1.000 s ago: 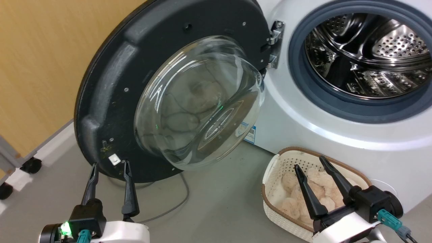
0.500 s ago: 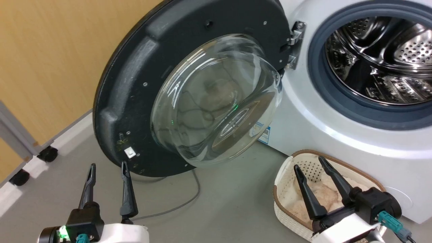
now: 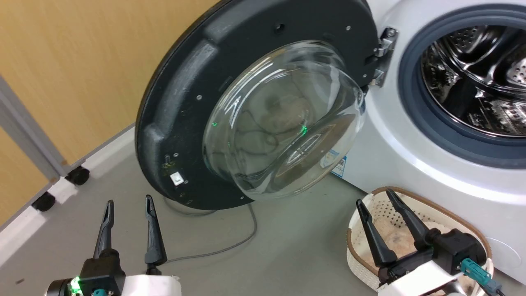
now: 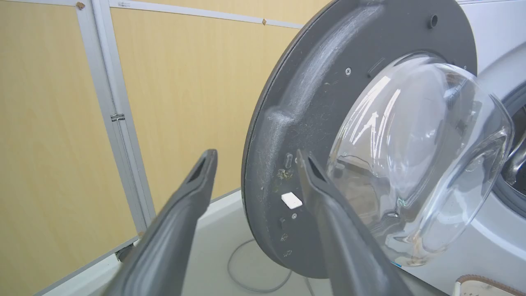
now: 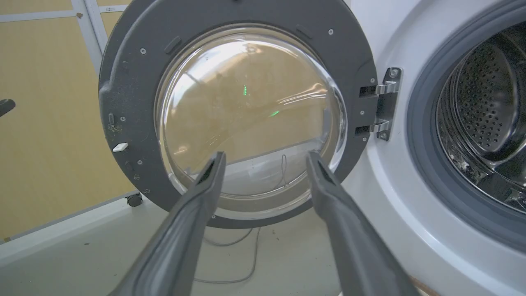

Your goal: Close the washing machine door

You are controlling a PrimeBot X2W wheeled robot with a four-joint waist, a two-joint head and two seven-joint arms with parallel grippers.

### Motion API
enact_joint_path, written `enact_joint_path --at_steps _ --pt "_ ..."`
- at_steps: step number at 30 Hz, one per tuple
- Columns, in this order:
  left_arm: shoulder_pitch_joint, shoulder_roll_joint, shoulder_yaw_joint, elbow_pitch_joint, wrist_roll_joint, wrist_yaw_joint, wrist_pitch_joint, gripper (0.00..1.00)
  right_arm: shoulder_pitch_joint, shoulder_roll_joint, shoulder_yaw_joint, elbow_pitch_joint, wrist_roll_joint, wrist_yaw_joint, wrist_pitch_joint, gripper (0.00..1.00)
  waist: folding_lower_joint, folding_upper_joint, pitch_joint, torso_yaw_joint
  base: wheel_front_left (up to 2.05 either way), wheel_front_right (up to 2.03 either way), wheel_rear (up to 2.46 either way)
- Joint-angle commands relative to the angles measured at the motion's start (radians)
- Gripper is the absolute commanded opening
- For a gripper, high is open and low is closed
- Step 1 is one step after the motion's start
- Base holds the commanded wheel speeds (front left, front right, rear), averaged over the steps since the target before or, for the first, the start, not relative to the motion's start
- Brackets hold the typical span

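The washing machine door (image 3: 185, 102) stands wide open, swung out to the left of the washing machine (image 3: 411, 156), held by a metal hinge (image 3: 382, 57). Its bulging glass bowl (image 3: 283, 119) faces me. The steel drum (image 3: 481, 82) and grey seal lie bare at the right. My left gripper (image 3: 128, 203) is open, low at the left, short of the door's lower rim; in the left wrist view the door (image 4: 296, 135) lies just beyond its right finger. My right gripper (image 3: 374, 196) is open above the basket, pointing at the door (image 5: 135, 82).
A cream perforated basket (image 3: 448, 213) holding pale fluffy items sits on the floor against the machine's front. A grey cable (image 3: 230, 242) loops on the grey floor under the door. A wooden wall with a metal frame on castors (image 3: 76, 174) stands at the left.
The head camera has turned left, so the whole scene has shifted right in the picture. Both grippers stay open and hold roughly the same places in the view.
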Motion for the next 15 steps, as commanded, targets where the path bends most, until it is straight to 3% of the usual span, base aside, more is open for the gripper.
enact_joint_path --at_steps 1,14,15 --pt "0.015 0.0 -0.001 -0.006 -0.005 0.007 -0.01 1.0 -0.017 -0.007 0.005 0.003 0.009 0.001 -0.011 1.0 0.0 0.0 0.0 0.007 0.0 0.0 0.0" --pt "0.014 0.0 -0.003 -0.007 -0.008 0.009 -0.023 1.0 -0.007 -0.006 0.004 -0.001 0.015 0.001 -0.024 1.0 0.0 0.0 0.002 0.034 0.0 0.0 0.0" --pt "0.015 0.0 -0.008 0.0 -0.015 0.001 -0.023 0.09 -0.005 -0.005 0.002 -0.002 0.014 0.001 -0.024 1.0 0.0 0.0 0.002 0.034 0.0 0.0 0.0"
